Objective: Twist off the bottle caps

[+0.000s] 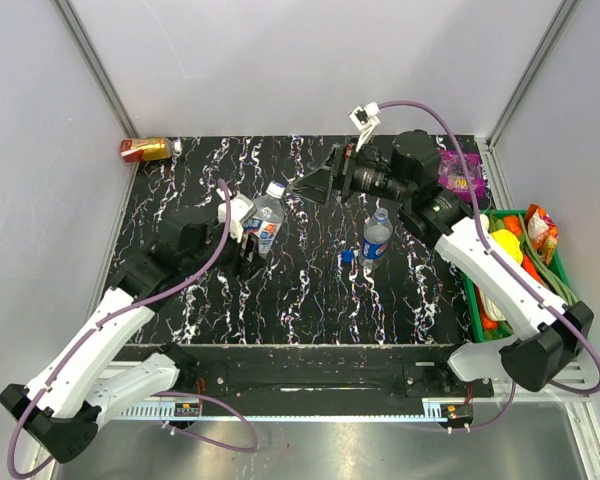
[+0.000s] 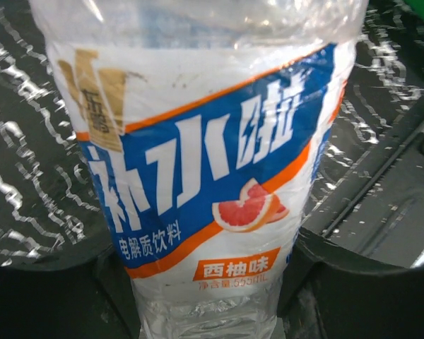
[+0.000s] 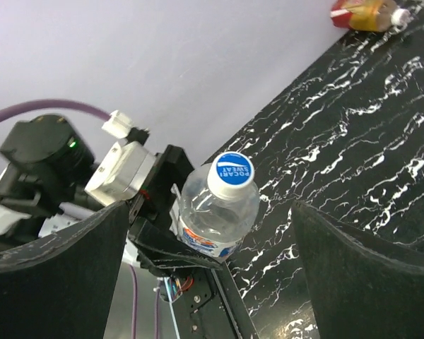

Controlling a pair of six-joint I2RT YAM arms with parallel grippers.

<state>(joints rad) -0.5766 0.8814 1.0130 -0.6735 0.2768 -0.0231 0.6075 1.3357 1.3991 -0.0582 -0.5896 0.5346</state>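
My left gripper (image 1: 250, 238) is shut on the body of the bottle with the white, blue and orange label (image 1: 266, 222), holding it upright at left centre. That label (image 2: 198, 155) fills the left wrist view, with my fingers (image 2: 353, 289) on either side. Its white cap (image 3: 231, 175), blue on top, sits on the neck. My right gripper (image 1: 315, 183) hovers open just right of this cap (image 1: 276, 188), apart from it. The Pepsi bottle (image 1: 377, 238) stands at centre right. A dark blue cap (image 1: 347, 257) lies on the table by its foot.
A red-and-gold bottle (image 1: 145, 149) lies in the far left corner. A green basket (image 1: 477, 300) of fruit stands along the right edge, and a purple packet (image 1: 462, 175) lies behind it. The black marbled table (image 1: 310, 300) has white walls on three sides.
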